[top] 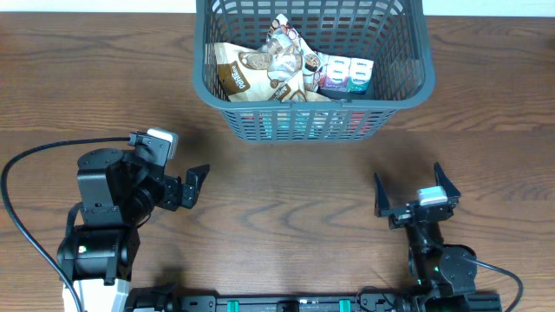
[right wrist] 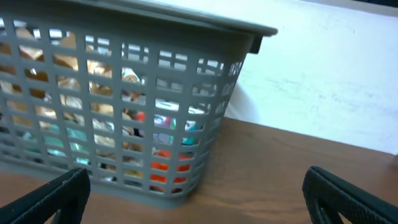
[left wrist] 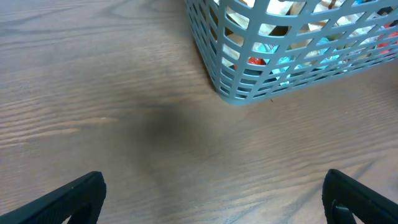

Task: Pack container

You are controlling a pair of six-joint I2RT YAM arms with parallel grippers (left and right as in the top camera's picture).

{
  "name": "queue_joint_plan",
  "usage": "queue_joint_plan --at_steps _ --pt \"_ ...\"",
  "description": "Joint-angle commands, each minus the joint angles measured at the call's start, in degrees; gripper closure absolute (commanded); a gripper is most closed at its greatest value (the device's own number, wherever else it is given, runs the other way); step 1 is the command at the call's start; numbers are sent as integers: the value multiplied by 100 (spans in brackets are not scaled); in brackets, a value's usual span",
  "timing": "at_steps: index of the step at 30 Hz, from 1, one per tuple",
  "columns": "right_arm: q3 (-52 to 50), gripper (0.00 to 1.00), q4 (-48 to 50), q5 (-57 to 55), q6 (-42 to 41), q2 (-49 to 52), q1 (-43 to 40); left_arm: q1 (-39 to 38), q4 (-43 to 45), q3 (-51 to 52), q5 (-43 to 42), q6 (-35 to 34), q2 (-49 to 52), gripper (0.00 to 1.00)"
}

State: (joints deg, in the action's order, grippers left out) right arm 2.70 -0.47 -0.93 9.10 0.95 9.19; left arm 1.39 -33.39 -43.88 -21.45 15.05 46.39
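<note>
The container (top: 395, 95), a dark grey lattice basket, stands at the back middle of the wooden table. Inside lie brown-and-white snack packets (top: 260, 65) and a pale blue-and-white packet (top: 345, 74). It also shows in the left wrist view (left wrist: 249, 81) and in the right wrist view (right wrist: 205, 68). My left gripper (top: 189, 187) is open and empty, low at the left, well short of the container; its fingers show over bare wood (left wrist: 214, 199). My right gripper (top: 413, 192) is open and empty at the lower right, in front of the container (right wrist: 196, 196).
Both arm bases sit at the table's front edge. A black cable (top: 26, 165) loops at the far left. A white wall (right wrist: 329, 74) rises behind the table.
</note>
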Motion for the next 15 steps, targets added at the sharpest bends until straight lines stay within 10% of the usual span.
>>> queue_joint_plan --at_steps 1,15 --pt "-181 1 39 -66 518 -66 39 -24 2 4 26 52 -2 1" --pt "-238 1 -361 -308 205 -63 -374 -24 2 4 26 52 -4 1"
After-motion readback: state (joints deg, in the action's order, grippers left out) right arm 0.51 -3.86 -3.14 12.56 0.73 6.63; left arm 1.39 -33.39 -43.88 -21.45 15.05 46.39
